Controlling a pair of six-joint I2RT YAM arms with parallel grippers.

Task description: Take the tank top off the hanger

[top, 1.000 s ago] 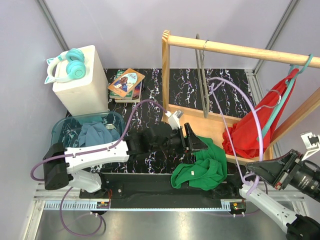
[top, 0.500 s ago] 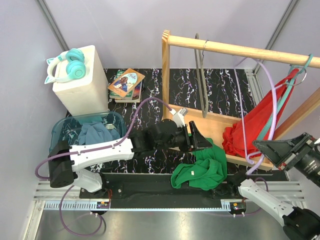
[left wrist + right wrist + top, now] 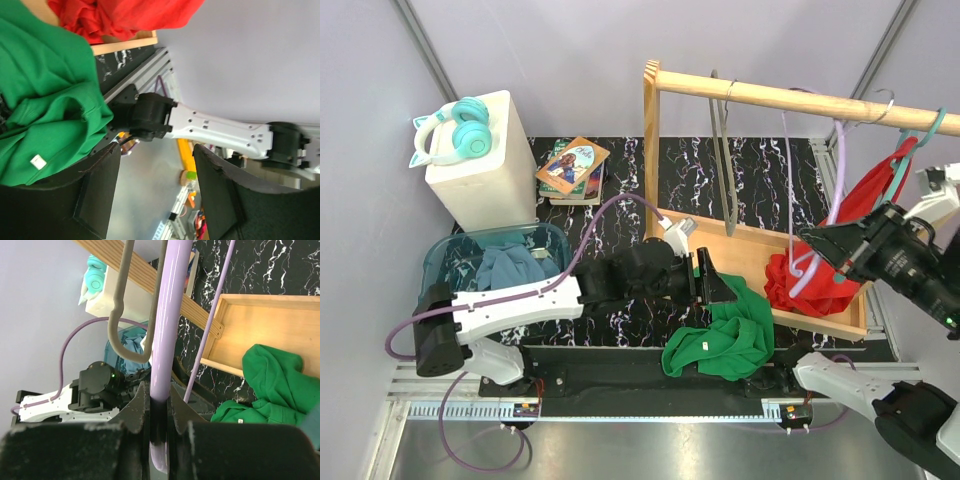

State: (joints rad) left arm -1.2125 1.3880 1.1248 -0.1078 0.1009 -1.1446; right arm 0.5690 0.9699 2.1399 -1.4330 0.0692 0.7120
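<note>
A green tank top (image 3: 720,335) lies crumpled on the table's near edge, off any hanger; it also shows in the wrist views (image 3: 45,100) (image 3: 270,375). My left gripper (image 3: 725,290) hovers well above it, open and empty (image 3: 157,195). My right gripper (image 3: 817,243) is raised at the right and shut (image 3: 159,395) on a bare purple hanger (image 3: 785,170) (image 3: 167,315), whose top reaches the wooden rail (image 3: 790,97). A red garment (image 3: 815,275) droops from a teal hanger (image 3: 895,185) into the wooden tray (image 3: 740,240).
An empty grey hanger (image 3: 723,150) hangs from the rail. At the left stand a teal bin (image 3: 440,262) with blue-grey cloth, a white box (image 3: 480,190) with teal headphones (image 3: 455,130) on it, and books (image 3: 572,168). The rack's upright post (image 3: 650,150) rises mid-table.
My right gripper has lifted the purple hanger from low at the right up and leftward to the rail. The left gripper has stayed open over the green tank top.
</note>
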